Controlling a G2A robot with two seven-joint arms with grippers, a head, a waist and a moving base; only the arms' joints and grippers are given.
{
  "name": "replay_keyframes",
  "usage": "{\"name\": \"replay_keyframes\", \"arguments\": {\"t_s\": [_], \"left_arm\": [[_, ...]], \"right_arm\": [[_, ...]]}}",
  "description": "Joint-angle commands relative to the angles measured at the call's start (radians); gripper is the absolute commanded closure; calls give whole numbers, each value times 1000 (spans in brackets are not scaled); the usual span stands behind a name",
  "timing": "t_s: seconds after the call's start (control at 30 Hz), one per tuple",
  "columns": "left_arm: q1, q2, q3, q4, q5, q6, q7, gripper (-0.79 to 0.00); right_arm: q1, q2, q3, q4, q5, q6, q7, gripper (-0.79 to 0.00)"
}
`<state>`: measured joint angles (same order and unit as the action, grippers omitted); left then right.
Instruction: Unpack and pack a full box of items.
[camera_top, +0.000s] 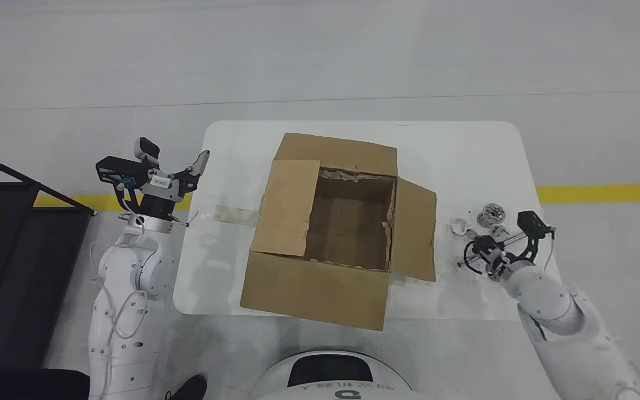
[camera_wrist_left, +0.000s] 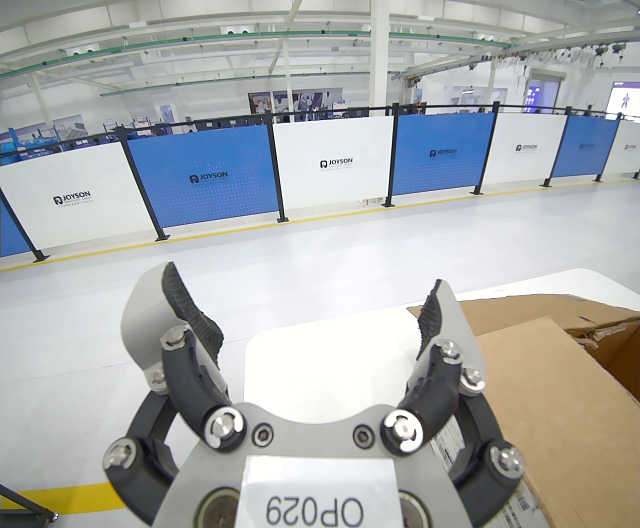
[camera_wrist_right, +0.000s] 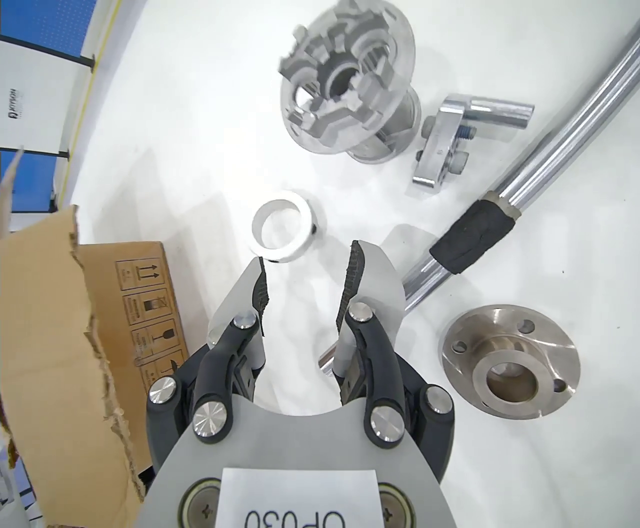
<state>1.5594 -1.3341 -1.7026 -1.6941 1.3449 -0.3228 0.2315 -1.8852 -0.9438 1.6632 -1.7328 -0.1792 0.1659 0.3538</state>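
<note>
The brown corrugated cardboard box (camera_top: 345, 235) stands open in the middle of the white table (camera_top: 460, 150), its flaps folded outward and its torn edges ragged. The left hand (camera_wrist_left: 305, 280) hangs just beyond the table's left edge, apart from the box, its ribbed black pads spread wide with nothing between them. The right hand (camera_wrist_right: 307, 255), half open and empty, is over the table to the box's right. Its tips are just beside a smooth white ring (camera_wrist_right: 280, 252), with a grey cast-metal hub (camera_wrist_right: 320, 107), a chrome tube with a black foam sleeve (camera_wrist_right: 550, 150) and a round brushed-steel flange (camera_wrist_right: 480, 330) near.
</note>
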Motion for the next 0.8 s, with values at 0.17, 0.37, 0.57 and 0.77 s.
{"name": "replay_keyframes", "arguments": {"t_s": [0.17,0.37,0.57,0.77], "left_arm": [[0,0,0,0,0,0,0,-785],[0,0,0,0,0,0,0,-785],[0,0,0,0,0,0,0,-785],[0,0,0,0,0,0,0,-785]], "right_arm": [[-230,-12,157,0,273,-773,-21,-785],[-257,-12,149,36,330,-983,50,-785],[-265,-6,104,11,374,-1174,179,-785],[-263,-1,128,-10,363,-1178,272,-785]]}}
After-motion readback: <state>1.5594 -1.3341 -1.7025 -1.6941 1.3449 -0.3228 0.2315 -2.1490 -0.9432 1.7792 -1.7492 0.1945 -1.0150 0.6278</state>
